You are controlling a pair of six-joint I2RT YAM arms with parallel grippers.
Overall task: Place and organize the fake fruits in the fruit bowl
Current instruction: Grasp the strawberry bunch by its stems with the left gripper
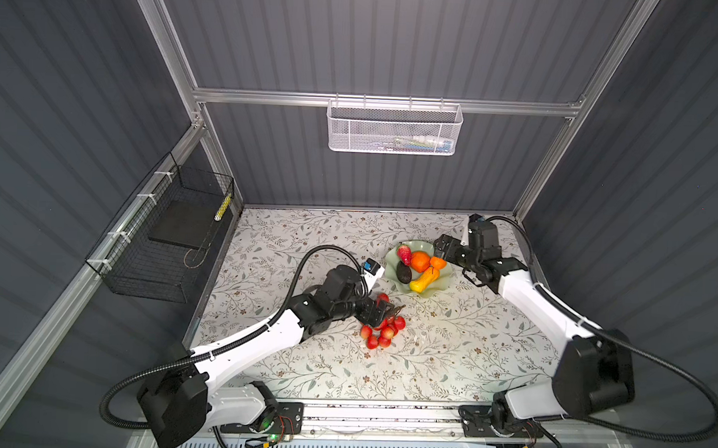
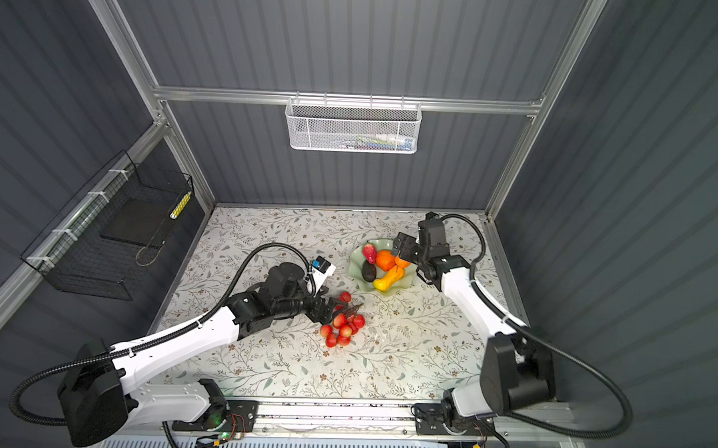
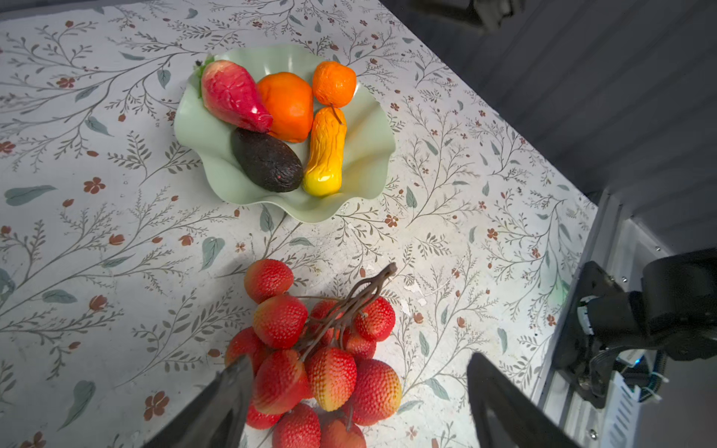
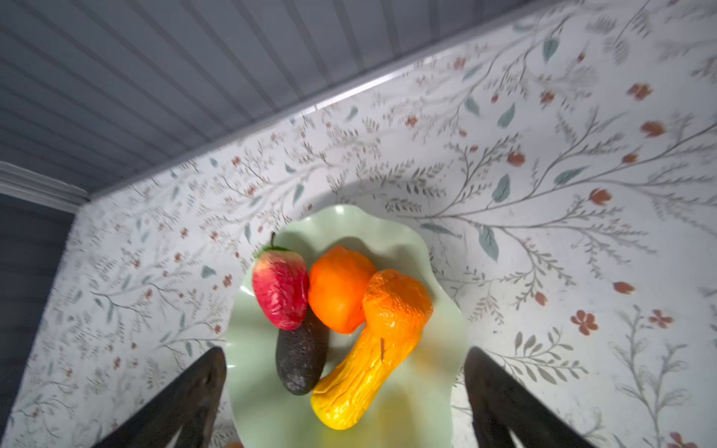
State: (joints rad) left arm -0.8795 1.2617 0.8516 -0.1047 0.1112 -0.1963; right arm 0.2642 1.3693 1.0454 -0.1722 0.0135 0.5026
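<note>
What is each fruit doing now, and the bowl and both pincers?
fruit bowl: on the table, holding five fruits
big orange: in the bowl
small tangerine: in the bowl
gourd: lying in the bowl
avocado: lying in the bowl
strawberry: in the bowl
bunch of red balls: on the table, outside the bowl
left pincer: open, above the bunch
right pincer: open, empty, near the bowl

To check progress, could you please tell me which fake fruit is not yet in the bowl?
The bunch of small red balls on a brown stem: it lies on the table, while the other five fruits sit in the green bowl.
</note>
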